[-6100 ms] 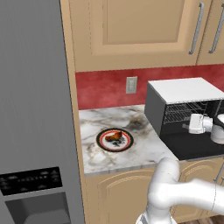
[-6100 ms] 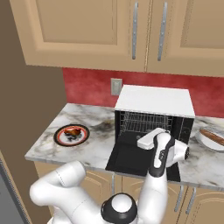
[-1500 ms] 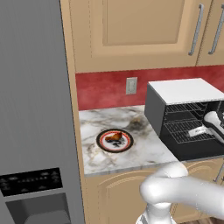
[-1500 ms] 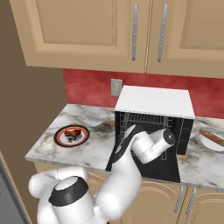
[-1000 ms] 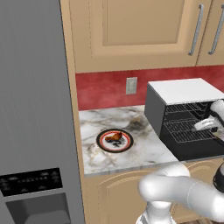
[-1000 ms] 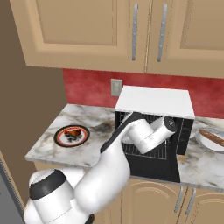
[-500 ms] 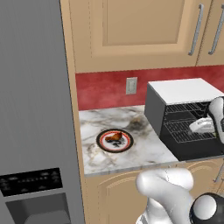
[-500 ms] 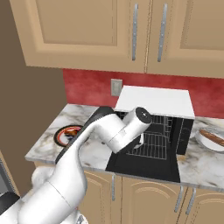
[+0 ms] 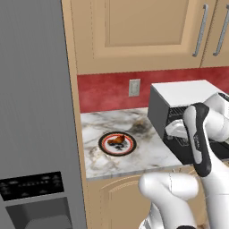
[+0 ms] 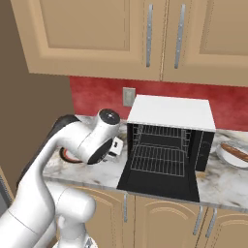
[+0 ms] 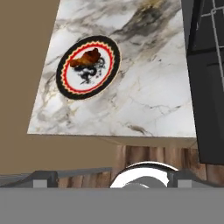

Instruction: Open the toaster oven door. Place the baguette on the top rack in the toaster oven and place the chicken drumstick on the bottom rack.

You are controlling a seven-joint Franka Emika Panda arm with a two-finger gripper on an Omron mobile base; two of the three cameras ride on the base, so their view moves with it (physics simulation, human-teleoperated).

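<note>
- Two plates sit on the marble counter (image 9: 147,154): a red-and-black rimmed plate (image 11: 87,66) left of the toaster oven (image 10: 169,138), a white plate (image 10: 231,156) to its right.
- Chicken drumstick (image 11: 85,58) lies on the rimmed plate; baguette (image 10: 236,152) on the white one.
- Toaster oven door (image 10: 160,182) hangs fully open, top rack (image 10: 162,131) and bottom rack (image 10: 159,159) bare.
- End effector (image 10: 115,147), spread wide and holding nothing, has swung from the oven mouth to over the counter near the drumstick plate.
</note>
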